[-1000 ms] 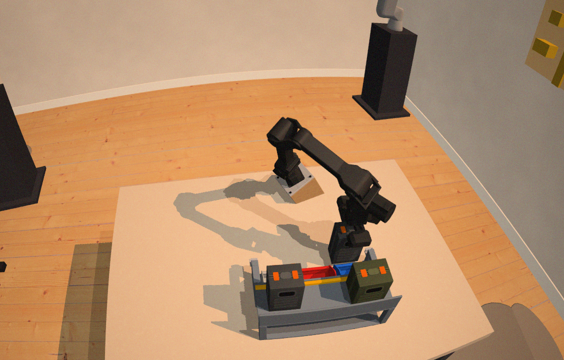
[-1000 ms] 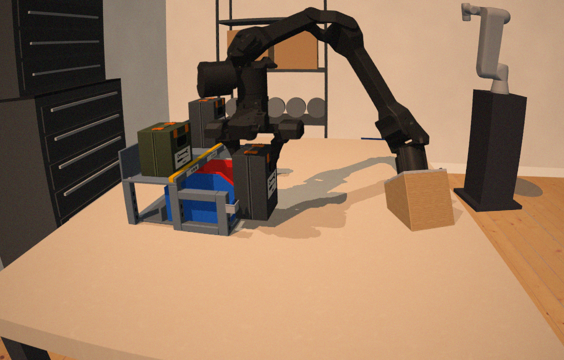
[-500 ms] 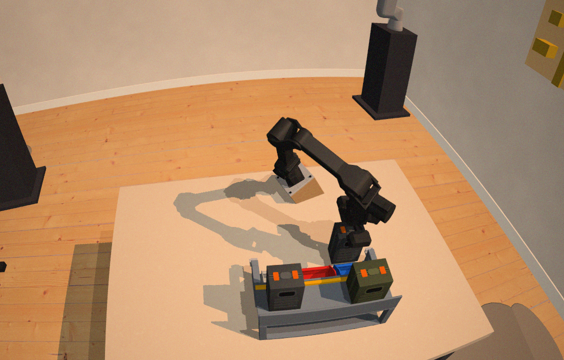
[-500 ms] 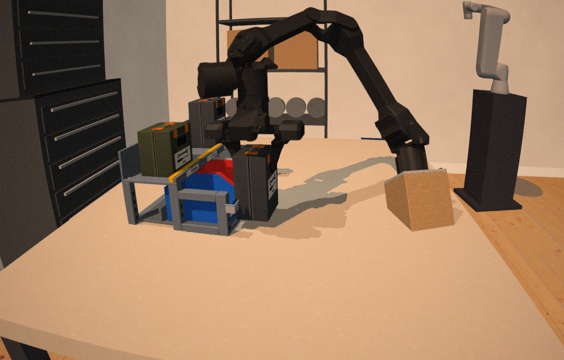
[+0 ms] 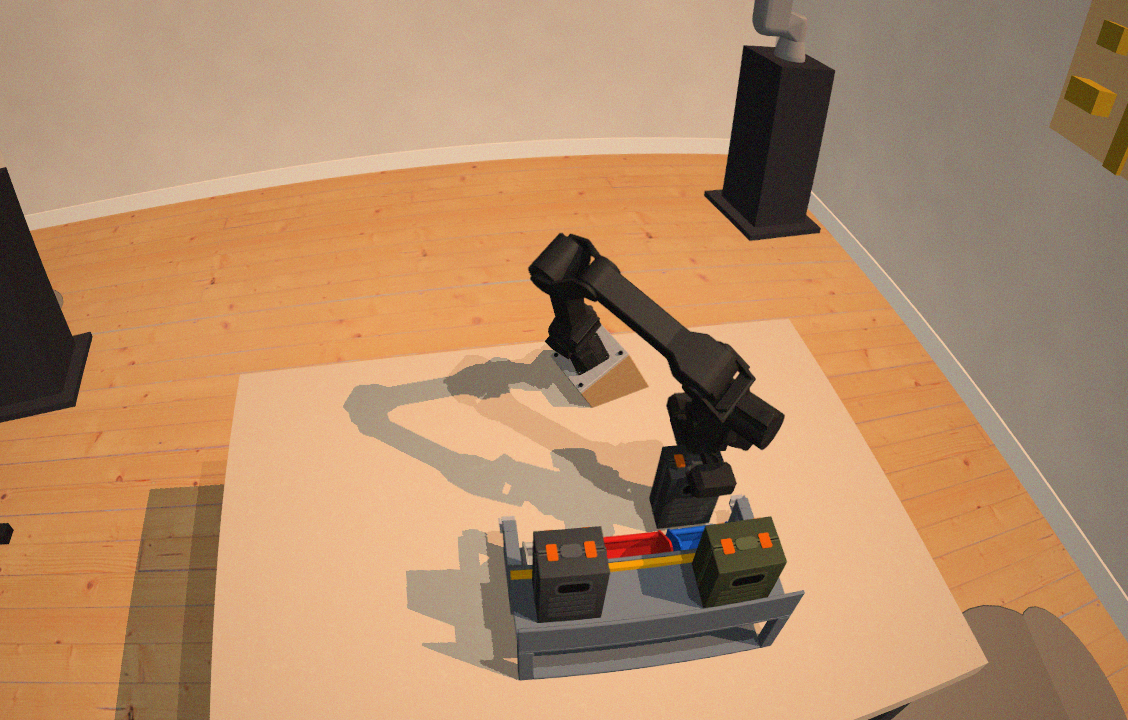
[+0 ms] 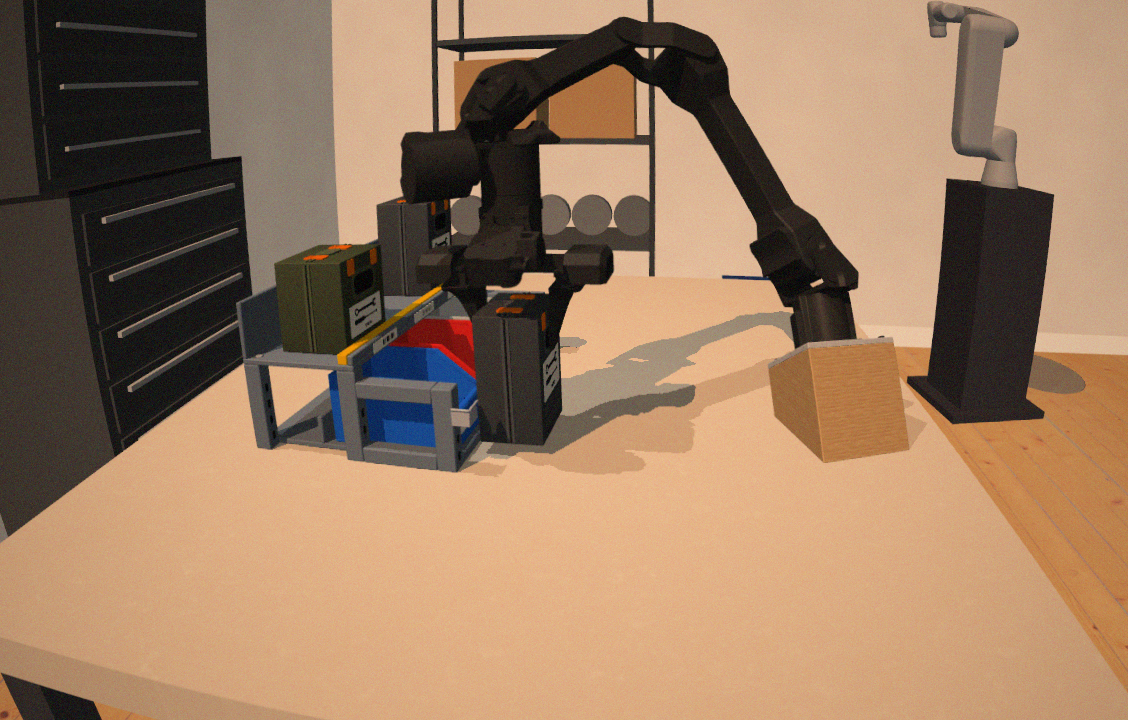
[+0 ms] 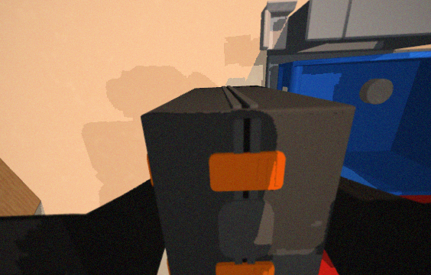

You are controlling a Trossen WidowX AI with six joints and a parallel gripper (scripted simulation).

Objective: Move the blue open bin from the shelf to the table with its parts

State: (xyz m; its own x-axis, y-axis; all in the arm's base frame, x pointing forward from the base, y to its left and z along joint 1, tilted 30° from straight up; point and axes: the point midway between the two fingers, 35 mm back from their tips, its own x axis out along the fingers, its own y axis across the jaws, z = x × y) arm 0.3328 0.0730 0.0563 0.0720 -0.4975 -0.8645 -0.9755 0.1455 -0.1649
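Observation:
The blue open bin [image 6: 393, 394] sits on the lower level of the grey shelf [image 6: 344, 376], with a red bin [image 6: 438, 340] beside it. In the wrist view the blue bin [image 7: 384, 122] holds a grey round part [image 7: 376, 91]. My gripper [image 6: 510, 300] is shut on a dark grey case with orange latches [image 6: 516, 367], gripping its top from above. The case stands upright right next to the shelf's open side, in front of the blue bin. It fills the middle of the wrist view [image 7: 246, 172]. From above, the blue bin [image 5: 686, 535] shows just beside the held case [image 5: 683, 492].
A green case [image 5: 738, 561] and another dark grey case [image 5: 570, 573] stand on the shelf's top level. The arm's wooden base block [image 6: 838, 398] is at the table's far side. Black pedestals and drawers stand off the table.

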